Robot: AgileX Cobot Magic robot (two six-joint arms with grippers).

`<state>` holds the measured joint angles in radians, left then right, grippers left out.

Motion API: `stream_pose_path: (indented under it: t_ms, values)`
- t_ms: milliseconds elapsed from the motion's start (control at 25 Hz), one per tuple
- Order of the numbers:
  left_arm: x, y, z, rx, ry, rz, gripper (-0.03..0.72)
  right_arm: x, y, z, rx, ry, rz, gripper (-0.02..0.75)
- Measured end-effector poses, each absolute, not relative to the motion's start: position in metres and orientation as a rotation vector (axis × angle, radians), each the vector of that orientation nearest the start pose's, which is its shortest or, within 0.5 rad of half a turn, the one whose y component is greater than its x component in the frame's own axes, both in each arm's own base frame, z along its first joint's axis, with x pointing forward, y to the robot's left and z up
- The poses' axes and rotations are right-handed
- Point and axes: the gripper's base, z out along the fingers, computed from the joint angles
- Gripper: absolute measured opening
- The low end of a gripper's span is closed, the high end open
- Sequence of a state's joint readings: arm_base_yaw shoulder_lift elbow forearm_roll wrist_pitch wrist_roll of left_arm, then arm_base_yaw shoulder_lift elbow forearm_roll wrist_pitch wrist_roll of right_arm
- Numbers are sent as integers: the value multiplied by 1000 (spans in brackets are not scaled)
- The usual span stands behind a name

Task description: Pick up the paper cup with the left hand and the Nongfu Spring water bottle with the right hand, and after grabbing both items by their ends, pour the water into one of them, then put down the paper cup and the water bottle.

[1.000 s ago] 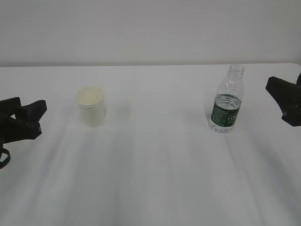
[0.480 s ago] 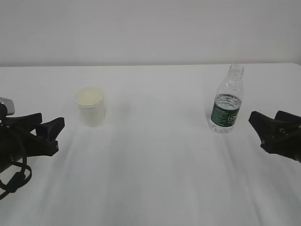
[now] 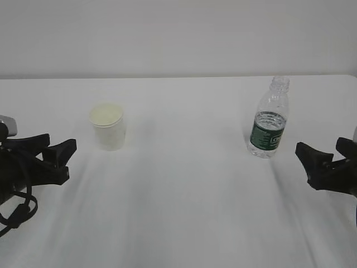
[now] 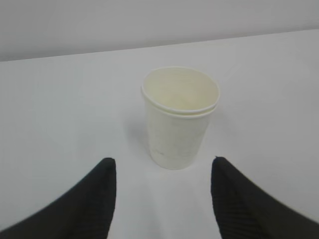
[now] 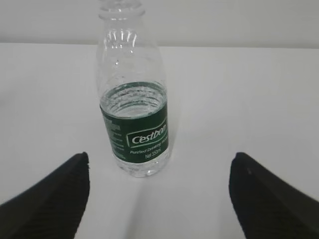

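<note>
We are at the approach step: neither thing is picked up yet. The cup (image 3: 107,125) stands upright on the white worktop (image 3: 184,184), well to the left of the bottle (image 3: 269,119), which is also upright, uncapped, with water (image 5: 133,94) reaching about the top of its green label.

Our left hand (image 3: 56,157) sits low, to the left of the cup and nearer the camera, with its fingers (image 4: 89,199) apart and nothing between them. In the left wrist view the cup lies ahead of the gap, roughly centred.

Our right hand (image 3: 326,162) is to the right of the bottle, fingers (image 5: 50,199) spread wide and empty. In its wrist view the bottle stands ahead, left of the gap's middle.

Next, we judge, each hand must push forward until its thing sits between the fingers, the right shifting a little toward the bottle, then close gently: the cup is thin-walled and could crush, the open bottle could tip.
</note>
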<state>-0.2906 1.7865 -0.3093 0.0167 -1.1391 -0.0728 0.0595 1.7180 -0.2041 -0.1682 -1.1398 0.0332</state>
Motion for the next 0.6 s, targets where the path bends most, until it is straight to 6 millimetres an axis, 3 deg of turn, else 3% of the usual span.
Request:
stream_pose_path:
  t_ms: [280, 600]
  values:
    - [243, -74, 125, 216, 1814, -266, 438, 246, 28, 113, -189, 1869, 153, 670]
    - [250, -76, 112, 218, 1852, -260, 571, 268, 31, 100, -215, 1878, 168, 670]
